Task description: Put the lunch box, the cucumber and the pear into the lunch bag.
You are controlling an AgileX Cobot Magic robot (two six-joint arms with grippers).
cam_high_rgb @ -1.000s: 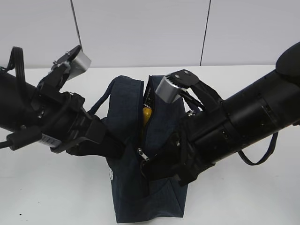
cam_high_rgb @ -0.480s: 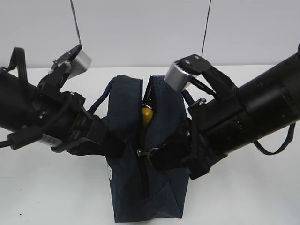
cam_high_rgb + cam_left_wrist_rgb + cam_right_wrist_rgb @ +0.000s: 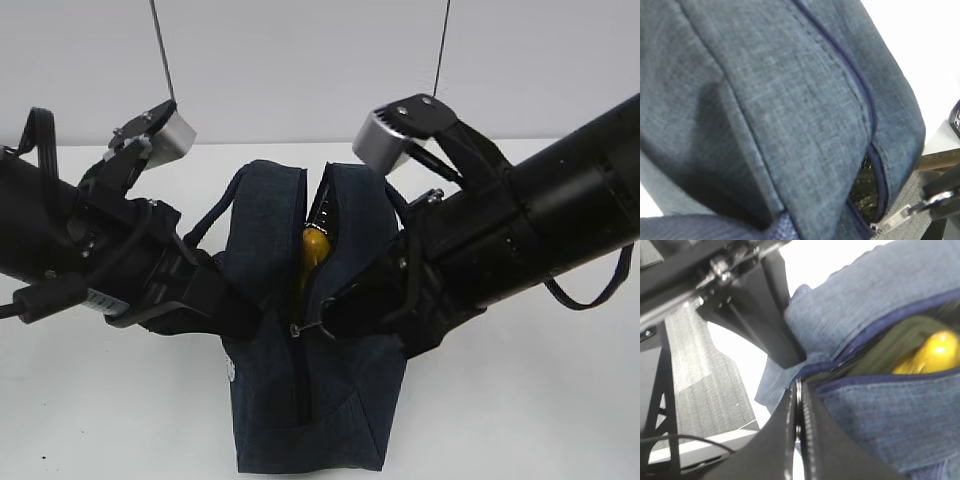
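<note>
The dark navy lunch bag stands at the middle of the table, its top zipper partly open. The yellow pear shows inside the gap, and in the right wrist view. The lunch box and the cucumber are hidden. My right gripper is shut on the metal ring pull at the near end of the zipper; its fingertips meet on it. My left gripper presses into the bag's left side and holds the fabric. The pull also shows in the left wrist view.
The bag's loop handles hang on either side. A black strap dangles under the right arm. The white table runs to a pale wall behind.
My right arm has swung up and to the right, still shut on the ring pull. The bag's near end has shifted a little left and its opening shows more of the pear. The left arm stayed.
</note>
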